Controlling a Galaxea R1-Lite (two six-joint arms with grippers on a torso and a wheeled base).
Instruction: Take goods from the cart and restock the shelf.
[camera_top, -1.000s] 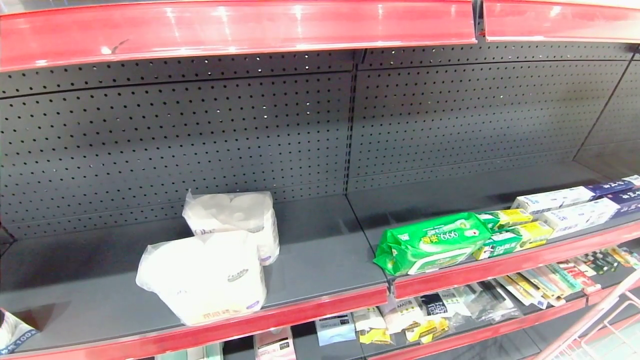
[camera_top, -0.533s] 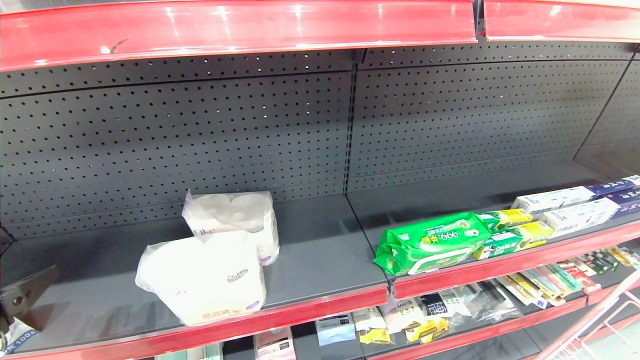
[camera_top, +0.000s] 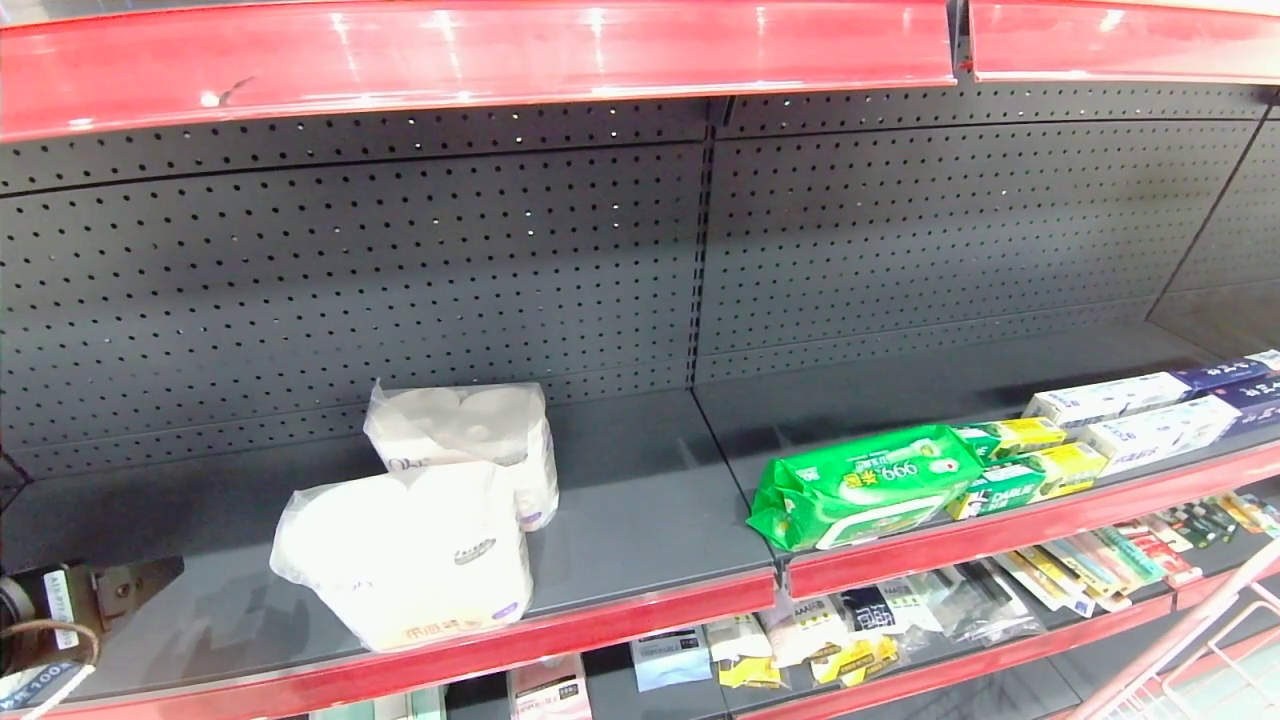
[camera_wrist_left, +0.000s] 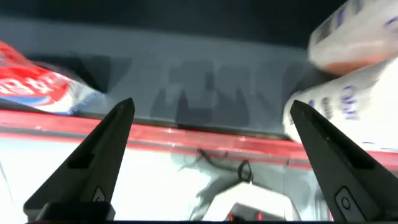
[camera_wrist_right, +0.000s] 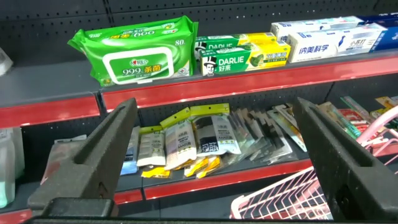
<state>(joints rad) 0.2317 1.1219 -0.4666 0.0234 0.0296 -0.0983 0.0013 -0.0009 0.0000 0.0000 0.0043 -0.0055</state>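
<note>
- Left tool (camera_wrist_left: 211, 104): jaws spread wide, nothing in them. It hangs right at the red front lip of the shelf (camera_top: 640, 500), out at 8 o'clock in the head view.
- What's new: over the last second it slid in toward 3 o'clock. A second ago you could barely see it.
- A red-and-blue pack (camera_wrist_left: 43, 90) lies on the shelf at about its 7 o'clock.
- Off at its 3 o'clock: front tissue pack (camera_top: 410, 560) at the lip, back tissue pack (camera_top: 465, 440) touching it at its 12 o'clock.
- Right tool (camera_wrist_right: 216, 102): also wide open and empty, facing the green wipes (camera_wrist_right: 134, 53).
- Cart (camera_top: 1190, 650) pokes in at 4 o'clock.
- My read: both tools are empty, and the left one is heading toward the tissue packs. There's lots of bare shelf left.
</note>
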